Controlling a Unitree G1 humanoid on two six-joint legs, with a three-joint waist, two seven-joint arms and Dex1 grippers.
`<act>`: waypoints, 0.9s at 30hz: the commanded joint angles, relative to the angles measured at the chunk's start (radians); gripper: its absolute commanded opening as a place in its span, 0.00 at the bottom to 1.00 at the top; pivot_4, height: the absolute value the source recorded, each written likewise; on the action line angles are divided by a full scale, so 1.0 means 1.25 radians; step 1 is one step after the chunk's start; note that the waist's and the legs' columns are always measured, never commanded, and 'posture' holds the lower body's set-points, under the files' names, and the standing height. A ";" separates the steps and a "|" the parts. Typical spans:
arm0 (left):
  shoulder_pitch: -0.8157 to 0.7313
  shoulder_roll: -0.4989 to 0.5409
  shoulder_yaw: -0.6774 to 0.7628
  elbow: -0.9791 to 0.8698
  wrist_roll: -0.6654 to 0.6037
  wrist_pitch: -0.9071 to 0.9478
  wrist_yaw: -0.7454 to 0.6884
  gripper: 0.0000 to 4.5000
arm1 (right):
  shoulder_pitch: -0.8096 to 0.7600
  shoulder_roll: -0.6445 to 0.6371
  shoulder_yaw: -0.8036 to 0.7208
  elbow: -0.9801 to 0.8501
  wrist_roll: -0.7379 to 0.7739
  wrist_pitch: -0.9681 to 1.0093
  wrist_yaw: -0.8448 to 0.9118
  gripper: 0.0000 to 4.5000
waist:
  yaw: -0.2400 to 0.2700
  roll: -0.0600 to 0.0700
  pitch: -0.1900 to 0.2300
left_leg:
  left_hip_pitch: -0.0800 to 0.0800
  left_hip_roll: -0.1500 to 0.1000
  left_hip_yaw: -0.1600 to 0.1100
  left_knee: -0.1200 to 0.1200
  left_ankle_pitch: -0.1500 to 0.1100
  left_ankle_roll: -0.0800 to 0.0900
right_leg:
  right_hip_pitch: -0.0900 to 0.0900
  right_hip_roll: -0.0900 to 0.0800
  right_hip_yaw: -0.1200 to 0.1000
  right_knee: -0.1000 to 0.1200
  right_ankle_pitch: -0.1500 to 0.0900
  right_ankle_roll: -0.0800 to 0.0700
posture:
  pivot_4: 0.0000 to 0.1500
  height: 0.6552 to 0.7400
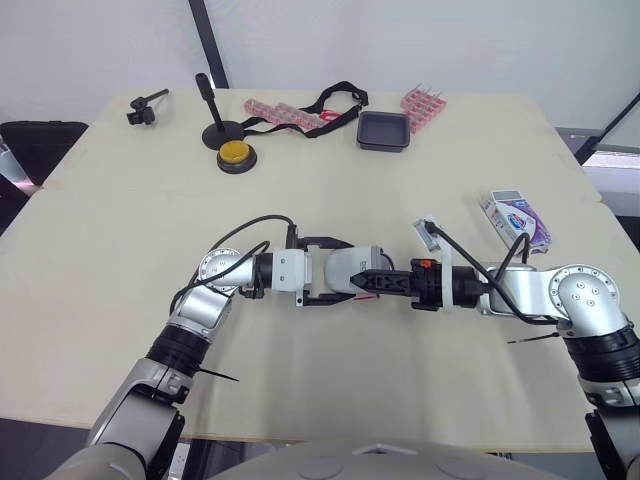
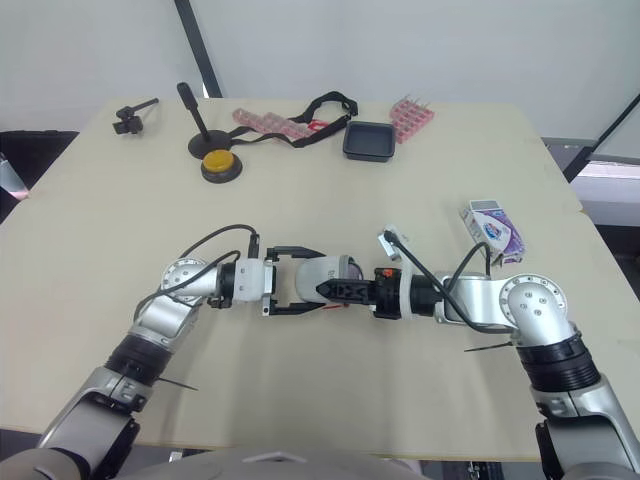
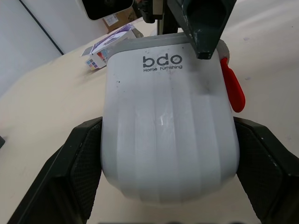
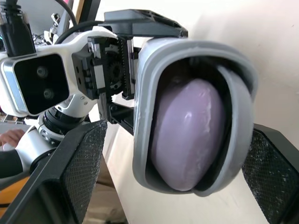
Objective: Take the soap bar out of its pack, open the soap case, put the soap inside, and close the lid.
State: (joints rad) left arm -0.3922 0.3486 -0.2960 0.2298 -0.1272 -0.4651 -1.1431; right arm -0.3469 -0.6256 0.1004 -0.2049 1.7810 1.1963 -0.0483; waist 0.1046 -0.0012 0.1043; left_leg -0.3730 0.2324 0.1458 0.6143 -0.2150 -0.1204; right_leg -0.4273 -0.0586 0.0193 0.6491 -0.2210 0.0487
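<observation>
Soap case (image 2: 325,272) sits in mid-air over the near middle of the table (image 1: 120,220), lying on its side between the two arms. The left gripper (image 1: 335,272) reaches in from the left and clamps it, one black finger (image 3: 81,163) pressed against each side of its ribbed white shell. The case's mouth faces right, toward the other arm. In the right wrist view the lid stands ajar along one edge of the grey rim, and the pale purple soap (image 4: 187,135) lies inside the case.

The right gripper (image 1: 375,281) comes in from the right and meets the case at its open end. Its fingers (image 4: 79,172) are spread wide to either side of the case; one of them stands clear of the rim, and whether the other touches it cannot be made out.

The soap pack (image 1: 515,215), a white and purple box, lies on the table to the right, farther away than the right arm and well apart from the case. Along the far edge stand a yellow button (image 1: 235,155), a black stand (image 1: 212,115), a black strap (image 1: 335,100), a black tray (image 1: 383,131) and some pink packets (image 1: 425,105).
</observation>
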 commanded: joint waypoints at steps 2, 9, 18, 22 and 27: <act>-0.002 0.005 0.000 -0.024 -0.020 -0.010 -0.002 0.77 | -0.012 -0.006 -0.002 -0.024 -0.017 0.000 0.023 0.87 | 0.000 0.000 0.000 | 0.000 0.000 0.000 0.000 0.000 0.000 | 0.000 0.000 0.000 0.000 0.000 0.000 | 1.00 0.87; -0.001 0.006 -0.003 -0.026 -0.021 -0.008 -0.005 0.77 | -0.018 0.001 0.002 -0.014 -0.045 -0.002 0.038 0.47 | 0.000 0.000 0.000 | 0.000 0.000 0.000 0.000 0.000 0.000 | 0.000 0.000 0.000 0.000 0.000 0.000 | 1.00 0.87; 0.000 0.008 -0.008 -0.026 -0.017 -0.021 -0.007 0.77 | -0.014 0.003 0.004 -0.016 -0.062 0.001 0.056 0.47 | 0.000 0.000 0.000 | 0.000 0.000 0.000 0.000 0.000 0.000 | 0.000 0.000 0.000 0.000 0.000 0.000 | 1.00 0.87; 0.000 0.007 -0.011 -0.025 -0.016 -0.025 -0.008 0.77 | -0.009 0.004 0.007 -0.020 -0.064 0.005 0.062 0.47 | 0.000 0.000 0.000 | 0.000 0.000 0.000 0.000 0.000 0.000 | 0.000 0.000 0.000 0.000 0.000 0.000 | 1.00 0.87; 0.003 0.008 -0.011 -0.032 -0.029 -0.003 -0.014 0.77 | -0.010 0.002 0.007 -0.023 -0.072 0.009 0.074 0.47 | 0.000 0.000 0.000 | 0.000 0.000 0.000 0.000 0.000 0.000 | 0.000 0.000 0.000 0.000 0.000 0.000 | 1.00 0.87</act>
State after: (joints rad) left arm -0.3888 0.3605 -0.2949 0.2268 -0.1259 -0.4782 -1.1422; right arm -0.3491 -0.6197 0.1107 -0.2000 1.7086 1.1987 0.0316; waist 0.1048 -0.0013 0.1043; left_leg -0.3730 0.2324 0.1458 0.6142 -0.2149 -0.1203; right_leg -0.4273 -0.0586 0.0193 0.6490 -0.2210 0.0486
